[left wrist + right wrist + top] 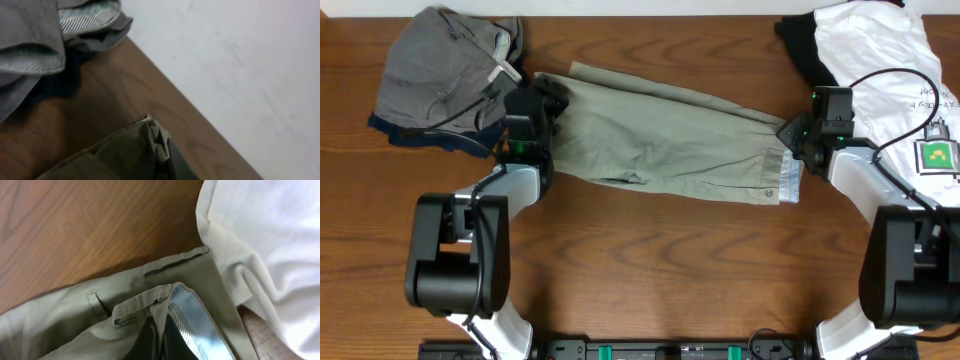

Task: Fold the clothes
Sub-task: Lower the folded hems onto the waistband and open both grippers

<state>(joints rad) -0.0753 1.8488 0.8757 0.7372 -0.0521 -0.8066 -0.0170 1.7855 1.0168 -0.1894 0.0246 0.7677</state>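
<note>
The pale khaki-olive shorts [660,140] lie stretched across the middle of the table. My left gripper [538,108] is shut on their left end; in the left wrist view a pinched fold of olive cloth [125,155] bunches at the gripper [162,152]. My right gripper [796,133] is shut on the waistband end. There the dark fingers [147,340] of the gripper [159,327] clamp a strip of waistband [150,297] beside its striped lining [195,320]. The white T-shirt [880,50] and a black garment [798,45] lie at the back right.
A grey garment [440,75] over something dark blue is heaped at the back left, also seen in the left wrist view [30,40]. The white T-shirt [265,240] touches the shorts' waistband end. A cable [905,85] crosses the T-shirt. Bare wood table [660,270] lies in front.
</note>
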